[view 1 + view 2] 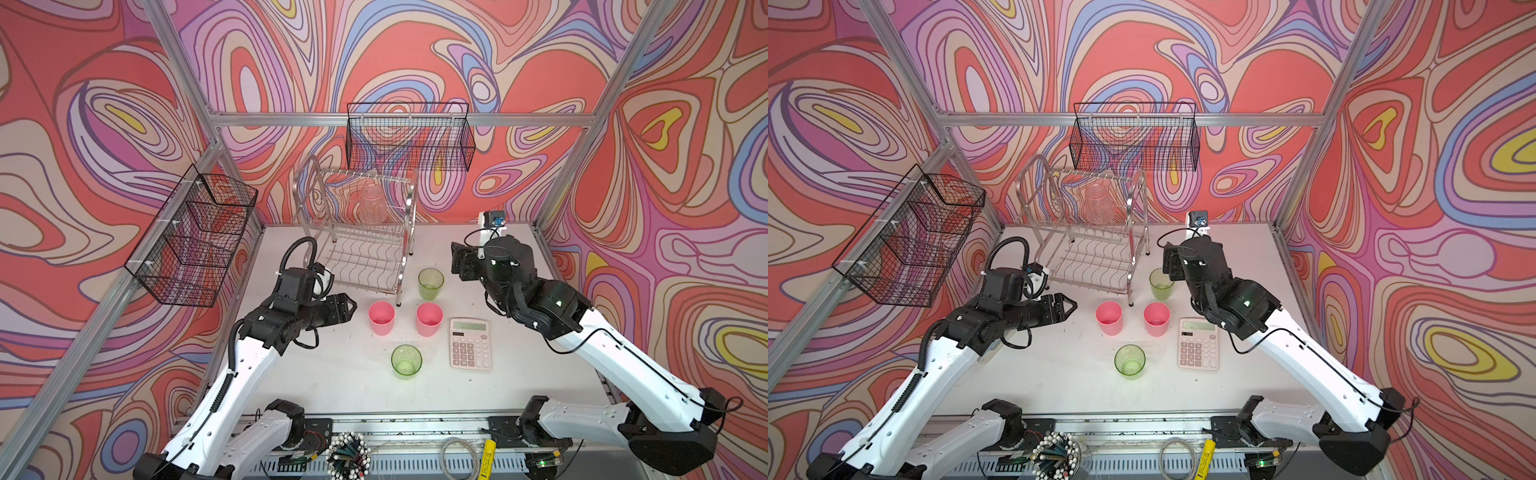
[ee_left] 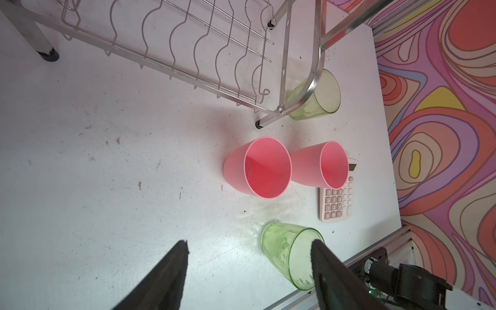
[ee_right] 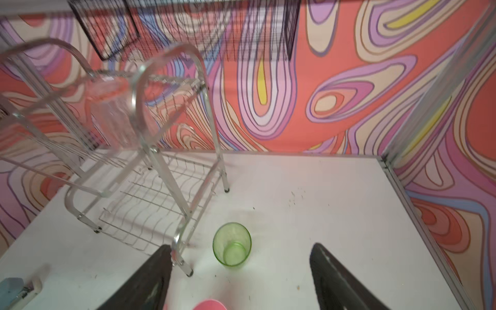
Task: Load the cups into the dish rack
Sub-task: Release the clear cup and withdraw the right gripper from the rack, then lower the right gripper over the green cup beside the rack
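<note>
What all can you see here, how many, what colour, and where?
dish rack: one, silver, back of the table
clear ribbed cup: one, pinkish, on the rack's upper tier
pink cups: two, pink, in front of the rack
green cups: two, translucent green, one right of the rack, one nearer the front
calculator: one, pale pink, right of the pink cups
mesh baskets: two, black, left and rear walls
table: one, white, underneath
left gripper: one, black, jaws open, left of the pink cups
right gripper: one, black, jaws open, right of the rack
</note>
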`<state>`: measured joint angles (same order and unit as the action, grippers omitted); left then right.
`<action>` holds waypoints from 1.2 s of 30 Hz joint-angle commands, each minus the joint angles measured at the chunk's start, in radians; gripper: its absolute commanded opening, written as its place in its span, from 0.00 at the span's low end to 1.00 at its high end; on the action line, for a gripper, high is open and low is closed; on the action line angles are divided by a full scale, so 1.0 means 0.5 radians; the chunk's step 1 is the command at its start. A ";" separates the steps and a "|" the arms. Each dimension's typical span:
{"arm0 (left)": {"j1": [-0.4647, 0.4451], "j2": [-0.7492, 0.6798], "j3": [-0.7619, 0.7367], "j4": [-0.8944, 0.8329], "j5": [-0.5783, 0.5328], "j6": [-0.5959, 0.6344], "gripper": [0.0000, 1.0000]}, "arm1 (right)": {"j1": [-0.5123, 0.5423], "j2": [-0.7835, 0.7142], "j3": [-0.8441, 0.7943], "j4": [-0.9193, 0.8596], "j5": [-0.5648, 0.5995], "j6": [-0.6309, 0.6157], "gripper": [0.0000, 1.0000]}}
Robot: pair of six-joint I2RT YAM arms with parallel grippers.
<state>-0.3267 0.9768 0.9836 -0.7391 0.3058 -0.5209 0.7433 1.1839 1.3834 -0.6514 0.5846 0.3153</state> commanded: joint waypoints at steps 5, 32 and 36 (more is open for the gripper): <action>-0.088 0.028 -0.094 -0.049 -0.145 -0.102 0.75 | -0.324 0.037 -0.228 -0.203 -0.506 0.272 0.82; -0.141 0.058 -0.334 0.158 -0.237 -0.150 0.75 | -0.596 1.026 0.023 -0.081 -0.977 0.369 0.61; -0.151 0.073 -0.341 0.168 -0.255 -0.137 0.75 | -0.606 1.088 0.022 -0.068 -0.995 0.365 0.60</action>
<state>-0.3962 1.0103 0.8280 -0.6769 0.2035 -0.5884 0.4461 1.7126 1.3746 -0.7010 0.1051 0.4919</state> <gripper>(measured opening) 0.747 0.603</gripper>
